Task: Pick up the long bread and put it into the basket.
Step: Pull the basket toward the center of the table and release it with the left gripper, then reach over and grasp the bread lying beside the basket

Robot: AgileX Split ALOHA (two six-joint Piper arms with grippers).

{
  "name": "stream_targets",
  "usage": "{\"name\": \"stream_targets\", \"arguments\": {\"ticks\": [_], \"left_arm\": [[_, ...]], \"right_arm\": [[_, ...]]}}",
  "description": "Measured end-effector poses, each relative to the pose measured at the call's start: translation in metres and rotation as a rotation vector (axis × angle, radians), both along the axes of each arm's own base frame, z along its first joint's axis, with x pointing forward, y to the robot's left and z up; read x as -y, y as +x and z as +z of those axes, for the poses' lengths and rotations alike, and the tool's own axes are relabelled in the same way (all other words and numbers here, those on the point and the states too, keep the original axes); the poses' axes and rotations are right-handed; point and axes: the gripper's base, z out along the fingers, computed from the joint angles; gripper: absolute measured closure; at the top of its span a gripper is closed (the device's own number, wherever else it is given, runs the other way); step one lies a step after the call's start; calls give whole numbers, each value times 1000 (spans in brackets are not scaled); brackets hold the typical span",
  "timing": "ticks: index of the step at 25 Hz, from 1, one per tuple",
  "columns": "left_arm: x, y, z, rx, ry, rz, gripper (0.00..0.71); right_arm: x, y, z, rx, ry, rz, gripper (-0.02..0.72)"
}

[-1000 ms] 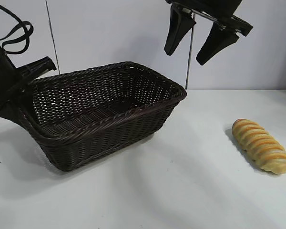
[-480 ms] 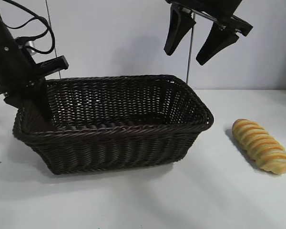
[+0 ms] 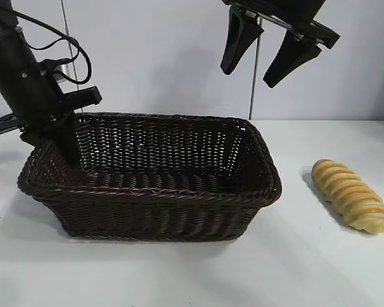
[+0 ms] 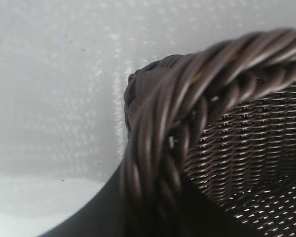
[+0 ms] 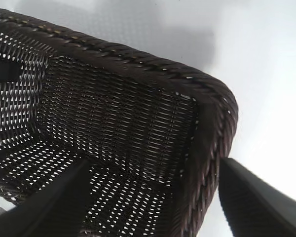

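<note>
Long bread (image 3: 352,195) is sitting on the white table (image 3: 192,275) at the lower right of the exterior frame, well apart from any gripper and just beside the basket (image 3: 153,192), which is filling the middle and left. So honestly we're not even at the pick step yet. We're clamping the left gripper (image 3: 59,137) on the basket's left wall, jaws nearly shut around the braided rim (image 4: 158,143), with one finger reaching down inside. Looks like we're positioning or steadying the basket. We're holding the right gripper (image 3: 265,54) high at the upper right, jaws wide open and empty, hanging over the basket's right end rather than over the loaf. Next move, we reckon, needs that right arm swinging out and down, lining its open jaws across the bread's narrow width.
</note>
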Motion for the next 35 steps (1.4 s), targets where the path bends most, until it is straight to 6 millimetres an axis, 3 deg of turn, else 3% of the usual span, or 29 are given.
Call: {"name": "stream_targets", "arguments": {"ticks": [3,5,10,13,18,28,35], "left_arm": [[0,0,0,0,0,0,604],[0,0,0,0,-3,2,562],[1,0,0,-2,-13,7,299],[1,0,0,-2,-15,8,226],[1,-1,12,27,-16,6,203],[-4,-12,79,165,-8,-24,202],[4,-23,117,230,-145,24,202]], "right_arm": [[0,0,0,0,0,0,176],[0,0,0,0,0,0,176],[0,0,0,0,0,0,176],[0,0,0,0,0,0,176],[0,0,0,0,1,0,176],[0,0,0,0,1,0,176],[0,0,0,-1,2,0,176]]}}
